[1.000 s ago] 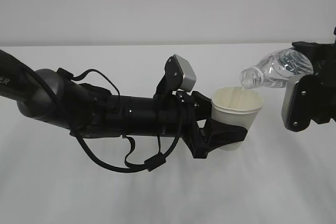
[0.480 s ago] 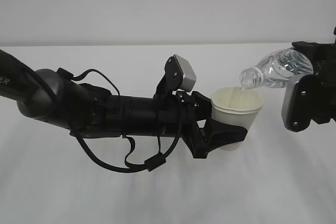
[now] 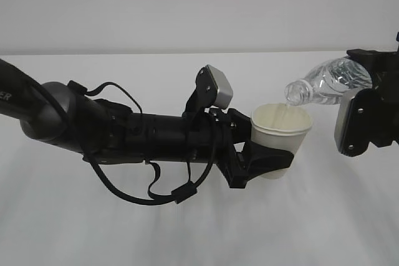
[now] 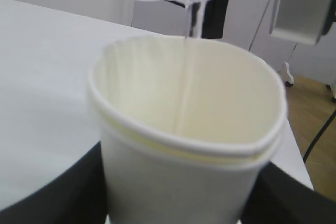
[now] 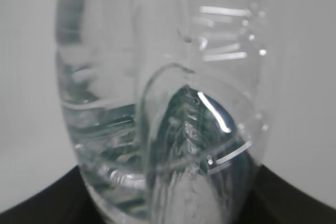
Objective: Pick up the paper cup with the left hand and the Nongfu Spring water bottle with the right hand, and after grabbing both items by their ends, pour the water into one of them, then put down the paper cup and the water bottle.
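Note:
My left gripper is shut on the cream-white paper cup and holds it upright above the table; the cup fills the left wrist view, black fingers on both its sides. My right gripper is shut on the clear ribbed water bottle, tilted mouth-down to the left over the cup's rim. A thin stream of water falls from the bottle's mouth into the cup. The right wrist view shows the bottle close up with water inside, dark fingers at its lower edges.
The white table stretches under both arms, with a pale wall behind it. Black cables loop under the left arm. Beyond the table's far edge a wooden floor shows in the left wrist view.

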Controlling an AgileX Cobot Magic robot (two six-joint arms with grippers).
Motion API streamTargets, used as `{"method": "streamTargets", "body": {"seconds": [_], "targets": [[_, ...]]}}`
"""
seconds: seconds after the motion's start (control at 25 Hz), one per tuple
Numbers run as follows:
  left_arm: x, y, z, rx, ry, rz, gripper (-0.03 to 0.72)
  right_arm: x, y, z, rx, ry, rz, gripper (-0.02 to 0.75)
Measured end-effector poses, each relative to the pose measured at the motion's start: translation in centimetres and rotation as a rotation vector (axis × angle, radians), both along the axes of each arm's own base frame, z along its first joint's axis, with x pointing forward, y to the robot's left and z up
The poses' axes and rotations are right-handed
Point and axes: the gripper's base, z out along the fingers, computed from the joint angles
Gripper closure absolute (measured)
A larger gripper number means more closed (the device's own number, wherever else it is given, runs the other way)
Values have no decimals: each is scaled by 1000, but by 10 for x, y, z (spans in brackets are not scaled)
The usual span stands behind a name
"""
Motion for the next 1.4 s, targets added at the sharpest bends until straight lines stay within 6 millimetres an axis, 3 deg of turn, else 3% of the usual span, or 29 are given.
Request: {"method": "streamTargets", "body": {"seconds": [1.4], "targets": [[0,0,0,2,-1,-1,214,0,0,0,-8,-3,2,328]]}}
